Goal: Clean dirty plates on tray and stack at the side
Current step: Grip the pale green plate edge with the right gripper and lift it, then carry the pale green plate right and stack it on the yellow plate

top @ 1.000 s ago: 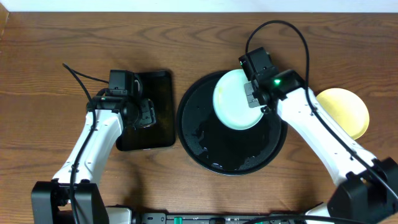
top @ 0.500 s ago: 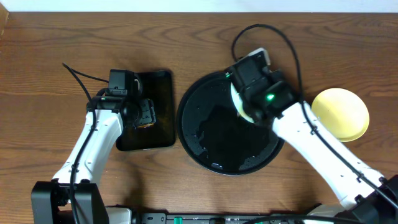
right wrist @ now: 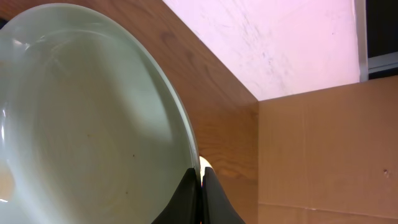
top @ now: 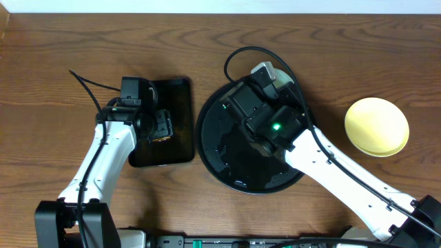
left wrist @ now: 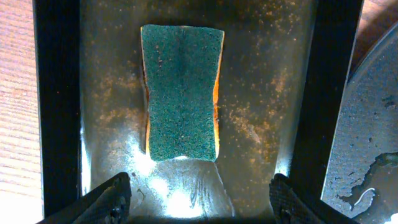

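My right gripper [right wrist: 200, 186] is pinched tight on the rim of a mint-green plate [right wrist: 93, 124], which I hold tipped up on edge above the round tray [top: 215, 155]. From overhead my own arm hides nearly all of it. The yellow plate [top: 376, 126] lies on the tabletop [top: 55, 55] at the tray's 3 o'clock, apart from it, and I can see no third plate. My left gripper [left wrist: 202, 202] hangs wide open and empty over the rectangular tray [left wrist: 56, 93], at the round tray's 9 o'clock. The sponge [left wrist: 181, 93] lies flat just ahead of it, at 12 o'clock in the wrist view, green side up. Its long axis runs 12 to 6, so my jaws, set 9 to 3, would close across its narrow width. I judge the left arm is the one to take it, with the plate at its 3 o'clock.
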`<state>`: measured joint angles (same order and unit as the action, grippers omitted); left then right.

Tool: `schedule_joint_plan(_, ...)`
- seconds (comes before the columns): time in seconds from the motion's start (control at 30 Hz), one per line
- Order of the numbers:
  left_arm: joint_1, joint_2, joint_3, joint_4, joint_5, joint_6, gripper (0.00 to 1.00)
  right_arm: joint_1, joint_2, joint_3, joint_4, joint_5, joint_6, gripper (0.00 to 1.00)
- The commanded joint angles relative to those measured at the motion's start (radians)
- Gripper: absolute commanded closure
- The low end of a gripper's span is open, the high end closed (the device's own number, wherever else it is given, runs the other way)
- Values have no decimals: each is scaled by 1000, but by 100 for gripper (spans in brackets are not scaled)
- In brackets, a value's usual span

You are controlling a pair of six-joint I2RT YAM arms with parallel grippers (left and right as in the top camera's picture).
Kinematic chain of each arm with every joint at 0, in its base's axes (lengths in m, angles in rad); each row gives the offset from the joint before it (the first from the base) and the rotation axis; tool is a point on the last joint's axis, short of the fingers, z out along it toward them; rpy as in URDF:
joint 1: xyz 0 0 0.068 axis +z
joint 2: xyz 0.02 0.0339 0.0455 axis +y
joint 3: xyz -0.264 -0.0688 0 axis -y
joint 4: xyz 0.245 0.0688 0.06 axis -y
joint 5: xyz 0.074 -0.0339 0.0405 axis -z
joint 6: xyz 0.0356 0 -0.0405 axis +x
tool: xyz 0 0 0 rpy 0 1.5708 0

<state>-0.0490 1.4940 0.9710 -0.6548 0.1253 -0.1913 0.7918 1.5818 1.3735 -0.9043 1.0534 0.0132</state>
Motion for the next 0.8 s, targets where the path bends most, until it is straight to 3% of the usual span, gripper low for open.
schedule_joint_plan(0.0,-3,2,-5,-3,2,-14,28,8,-18,4,3,63,-12,99)
schedule_joint_plan(0.77,-3,2,-5,-3,2,-13,28,5,-18,4,11,89,28,99)
